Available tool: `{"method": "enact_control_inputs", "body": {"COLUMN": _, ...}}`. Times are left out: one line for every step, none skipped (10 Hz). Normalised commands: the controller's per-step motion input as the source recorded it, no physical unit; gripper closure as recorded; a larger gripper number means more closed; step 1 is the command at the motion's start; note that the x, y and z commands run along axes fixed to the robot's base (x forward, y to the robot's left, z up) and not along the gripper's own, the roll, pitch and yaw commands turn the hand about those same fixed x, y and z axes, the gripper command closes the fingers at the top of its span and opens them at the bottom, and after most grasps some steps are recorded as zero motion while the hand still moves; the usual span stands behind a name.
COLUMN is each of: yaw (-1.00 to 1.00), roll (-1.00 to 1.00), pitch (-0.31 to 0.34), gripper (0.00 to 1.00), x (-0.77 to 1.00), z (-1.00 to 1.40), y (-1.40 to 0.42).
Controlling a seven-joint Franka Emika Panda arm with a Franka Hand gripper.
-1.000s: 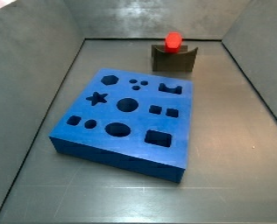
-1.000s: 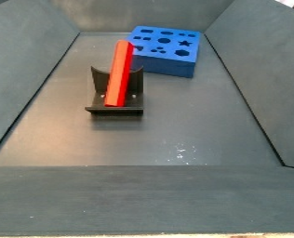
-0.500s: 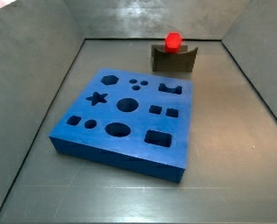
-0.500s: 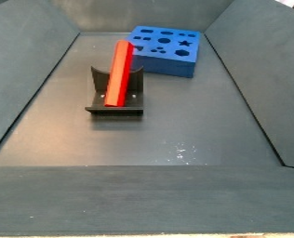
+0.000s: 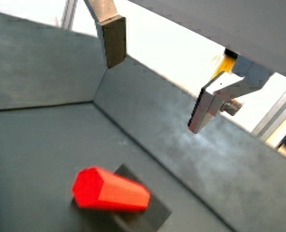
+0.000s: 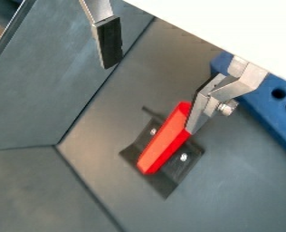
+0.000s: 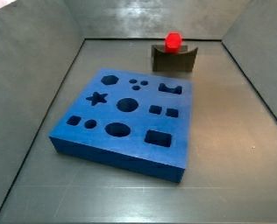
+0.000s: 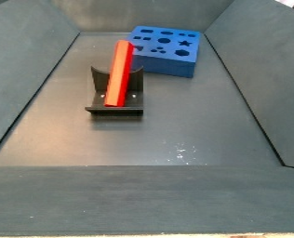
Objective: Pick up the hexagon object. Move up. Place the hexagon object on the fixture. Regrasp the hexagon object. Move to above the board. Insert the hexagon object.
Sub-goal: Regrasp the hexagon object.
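The gripper (image 6: 157, 72) is seen only in the wrist views; in both side views it is out of the frame. Its two fingers are spread wide apart and nothing is between them. One finger (image 5: 113, 41) shows its dark pad, and the opposite finger (image 5: 212, 101) is a bare silver plate with a screw at its side.

The hexagon object (image 6: 166, 138) is well below the gripper and apart from both fingers. It is a bright red bar that lies tilted on the fixture (image 6: 166, 172), its upper end leaning in the curved notch. In a wrist view the red hexagonal end (image 5: 107, 189) faces the camera, with the dark fixture (image 5: 150, 214) under it. In a side view the bar (image 8: 118, 68) slopes along the fixture (image 8: 116, 100), and from the opposite side only its red end (image 7: 173, 40) stands above the fixture (image 7: 175, 59).

The board (image 7: 127, 117) is flat on the floor, well apart from the fixture, with star, round, square and hexagon holes. A blue corner of it (image 6: 273, 107) appears beside the silver finger.
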Motion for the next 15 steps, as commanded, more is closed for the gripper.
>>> {"method": "enact_control_inputs", "body": {"yaw": 0.19, "roll": 1.00, "pitch": 0.228, "gripper": 0.00, "x": 0.30, "z": -0.02, "y": -0.06}}
{"method": "enact_control_inputs", "body": {"yaw": 0.23, "roll": 1.00, "pitch": 0.242, "gripper": 0.00, "x": 0.34, "z": -0.03, "y": -0.06}}
{"method": "enact_control_inputs", "body": {"yaw": 0.26, "roll": 1.00, "pitch": 0.249, "gripper": 0.00, "x": 0.37, "z": -0.03, "y": -0.06}}
{"method": "enact_control_inputs", "body": {"yaw": 0.31, "roll": 0.85, "pitch": 0.215, "gripper": 0.00, "x": 0.46, "z": -0.03, "y": -0.07}}
{"method": "enact_control_inputs", "body": {"yaw": 0.32, "roll": 0.75, "pitch": 0.187, "gripper": 0.00, "x": 0.49, "z": -0.03, "y": -0.07}}
{"method": "enact_control_inputs", "body": {"yaw": 0.32, "roll": 0.56, "pitch": 0.129, "gripper": 0.00, "x": 0.57, "z": -0.03, "y": -0.07}}
{"method": "enact_control_inputs", "body": {"yaw": 0.31, "roll": 0.41, "pitch": 0.089, "gripper": 0.00, "x": 0.62, "z": -0.03, "y": -0.07}}
{"method": "enact_control_inputs", "body": {"yaw": 0.29, "roll": 0.26, "pitch": 0.048, "gripper": 0.00, "x": 0.69, "z": -0.02, "y": -0.07}}
{"method": "enact_control_inputs", "body": {"yaw": 0.27, "roll": 0.22, "pitch": 0.027, "gripper": 0.00, "x": 0.71, "z": -0.01, "y": -0.06}}
{"method": "enact_control_inputs", "body": {"yaw": 0.23, "roll": 0.19, "pitch": -0.005, "gripper": 0.00, "x": 0.72, "z": -0.02, "y": -0.07}}
{"method": "enact_control_inputs", "body": {"yaw": 0.21, "roll": 0.19, "pitch": -0.009, "gripper": 0.00, "x": 0.72, "z": -0.03, "y": -0.07}}
{"method": "enact_control_inputs", "body": {"yaw": 0.16, "roll": 0.19, "pitch": -0.009, "gripper": 0.00, "x": 0.72, "z": -0.03, "y": -0.07}}
{"method": "enact_control_inputs", "body": {"yaw": 0.15, "roll": 0.19, "pitch": -0.009, "gripper": 0.00, "x": 0.72, "z": -0.03, "y": -0.07}}
{"method": "enact_control_inputs", "body": {"yaw": 0.11, "roll": 0.19, "pitch": -0.001, "gripper": 0.00, "x": 0.71, "z": -0.03, "y": -0.07}}
{"method": "enact_control_inputs", "body": {"yaw": 0.10, "roll": 0.18, "pitch": 0.004, "gripper": 0.00, "x": 0.71, "z": -0.03, "y": -0.06}}
